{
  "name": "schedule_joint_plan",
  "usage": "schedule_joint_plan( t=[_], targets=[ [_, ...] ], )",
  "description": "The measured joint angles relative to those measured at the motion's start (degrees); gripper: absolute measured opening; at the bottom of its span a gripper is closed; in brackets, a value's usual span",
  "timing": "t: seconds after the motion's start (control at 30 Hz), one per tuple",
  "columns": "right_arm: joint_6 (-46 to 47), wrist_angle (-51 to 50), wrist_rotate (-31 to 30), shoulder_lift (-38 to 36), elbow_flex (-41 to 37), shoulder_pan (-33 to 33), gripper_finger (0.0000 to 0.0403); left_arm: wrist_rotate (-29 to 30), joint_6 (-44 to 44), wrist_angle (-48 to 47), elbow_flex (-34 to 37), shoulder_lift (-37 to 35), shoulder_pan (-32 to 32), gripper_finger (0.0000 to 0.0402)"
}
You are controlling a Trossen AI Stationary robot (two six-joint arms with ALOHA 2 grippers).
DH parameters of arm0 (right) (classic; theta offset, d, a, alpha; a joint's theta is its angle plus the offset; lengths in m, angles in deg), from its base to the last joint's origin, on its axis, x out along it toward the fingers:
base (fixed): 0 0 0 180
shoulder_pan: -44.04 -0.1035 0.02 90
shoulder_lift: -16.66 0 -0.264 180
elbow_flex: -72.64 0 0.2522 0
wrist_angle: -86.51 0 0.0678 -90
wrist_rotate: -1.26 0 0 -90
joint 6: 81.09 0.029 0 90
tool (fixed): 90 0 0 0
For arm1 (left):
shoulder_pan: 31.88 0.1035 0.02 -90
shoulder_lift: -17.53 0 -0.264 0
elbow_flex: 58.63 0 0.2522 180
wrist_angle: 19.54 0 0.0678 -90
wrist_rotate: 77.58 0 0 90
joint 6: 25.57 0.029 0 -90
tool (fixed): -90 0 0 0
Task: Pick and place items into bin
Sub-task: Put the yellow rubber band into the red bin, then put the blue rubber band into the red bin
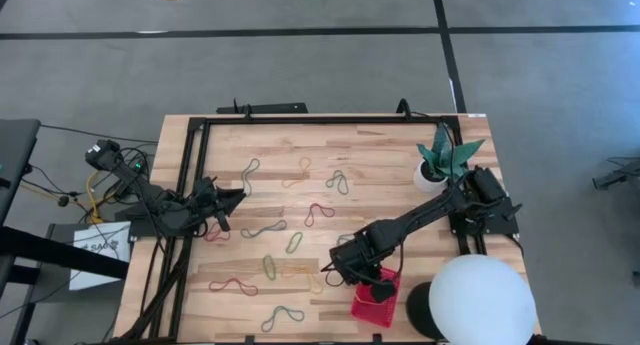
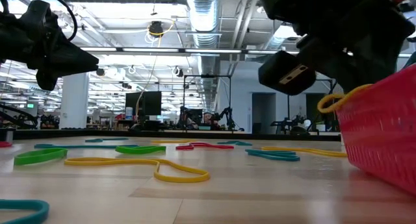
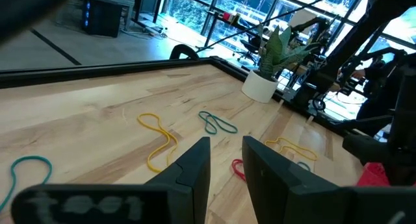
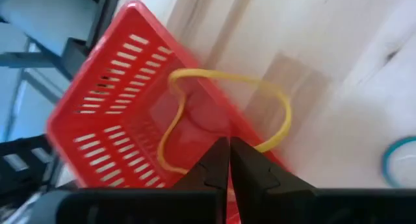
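The right arm reaches from the bench's right edge diagonally toward the near side, its claw (image 4: 227,160) pointing down with the fingers nearly together. The left arm waits at the left edge, raised, its claw (image 3: 226,160) aimed across with fingers slightly apart.

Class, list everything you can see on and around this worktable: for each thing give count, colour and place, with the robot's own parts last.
Rubber bands: about a dozen; red, green, yellow, blue, grey; scattered over the table.
Yellow band: one; draped on the basket's rim.
Basket: one, red, table's near right.
Potted plant: one, white pot, far right.
Dome: one, white, near right corner.
Table: one, light wood.
Left tool: open, left side.
Right tool: shut, over basket.
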Motion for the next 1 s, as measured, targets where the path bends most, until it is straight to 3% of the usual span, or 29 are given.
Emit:
schedule_joint_plan(
  t=[0.47, 0.77, 1.0],
  targets=[
    [-0.3, -1.5, 2.1, 4.1, 0.0, 0.0, 0.0001, 0.0, -0.3, 0.3, 0.0, 0.0, 0.0, 0.008],
    [1.3, -4.3, -4.7, -4.0, 0.0, 0.0, 0.0001, 0.0, -0.3, 0.3, 0.0, 0.3, 0.0, 0.008],
    [-1.2, -2.5, -15.3, -9.4, 0.0, 0.9, 0.0001, -2.6, -2.9, 2.0, 0.0, 0.4, 0.0, 0.008]
  ],
)
